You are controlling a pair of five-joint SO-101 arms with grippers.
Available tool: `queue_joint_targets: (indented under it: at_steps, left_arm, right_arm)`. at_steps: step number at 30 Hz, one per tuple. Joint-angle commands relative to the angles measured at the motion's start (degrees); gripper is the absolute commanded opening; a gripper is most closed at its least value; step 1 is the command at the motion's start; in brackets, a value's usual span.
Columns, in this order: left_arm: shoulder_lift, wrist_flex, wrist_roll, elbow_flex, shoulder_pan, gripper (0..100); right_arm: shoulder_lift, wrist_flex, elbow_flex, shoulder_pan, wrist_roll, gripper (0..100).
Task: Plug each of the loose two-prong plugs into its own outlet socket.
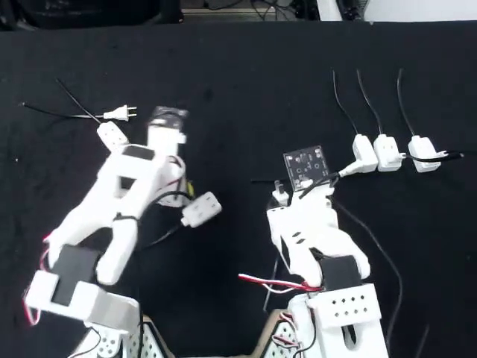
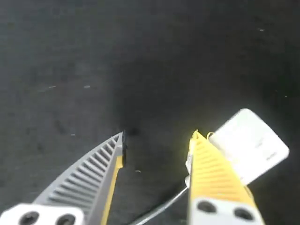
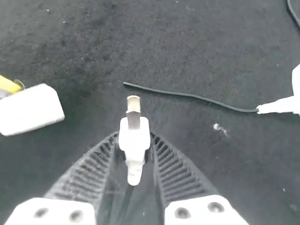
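At the far left of the black table (image 1: 223,67), a loose plug (image 1: 119,113) lies on its thin wire. A white socket (image 1: 112,134) sits just beside it, partly under the left arm. The left claw (image 2: 157,138) hovers spread over bare tabletop, gripping nothing, with a second socket (image 2: 248,145) next to its yellow finger. Mid-table, the right claw (image 3: 134,145) pinches another plug (image 3: 134,133), its prongs sticking out past the fingertips. Farther right is a black square board (image 1: 307,165), then three sockets (image 1: 387,151) in a row.

Even overhead light, faint shadows
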Motion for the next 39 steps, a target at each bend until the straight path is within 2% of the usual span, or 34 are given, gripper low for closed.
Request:
queue_joint_targets:
  at_steps: [1,4,7,10,14,19,23,26,32,39]
  left_arm:
    - [1.0,2.5,0.3,-5.4,7.5,23]
    - [1.0,2.1,0.3,-5.6,10.3,23]
    - [1.0,2.0,0.3,-5.7,9.7,23]
    - [0.9,2.8,0.2,-6.4,5.8,23]
    - [0.9,10.5,-0.4,-11.4,0.3,23]
    - [0.9,20.5,-9.6,-12.2,-0.2,23]
    - [0.9,19.8,-14.0,-6.8,1.2,23]
    - [0.9,17.7,-13.0,-4.1,5.1,23]
    - [1.0,13.3,-5.4,-3.7,12.8,23]
    - [1.0,9.5,0.1,-3.9,13.8,23]
  right_arm:
    - [-1.1,-1.5,-0.4,0.7,-0.5,1.1]
    - [-1.1,-1.5,-0.3,0.7,-0.5,1.1]
    - [-1.1,-1.8,0.1,0.6,-0.4,1.1]
    - [-1.1,-1.8,0.2,0.6,-0.4,1.1]
    - [-1.1,-1.8,0.2,0.6,-0.4,1.1]
    - [-1.1,-1.8,0.1,0.6,-0.4,1.1]
    - [-1.1,-1.7,0.0,0.6,-0.4,1.1]
    - [-1.1,-1.7,-0.1,0.6,-0.4,1.1]
    - [-1.1,-1.6,0.0,0.6,-0.4,1.1]
    - [-1.1,-1.6,0.0,0.6,-0.4,1.1]
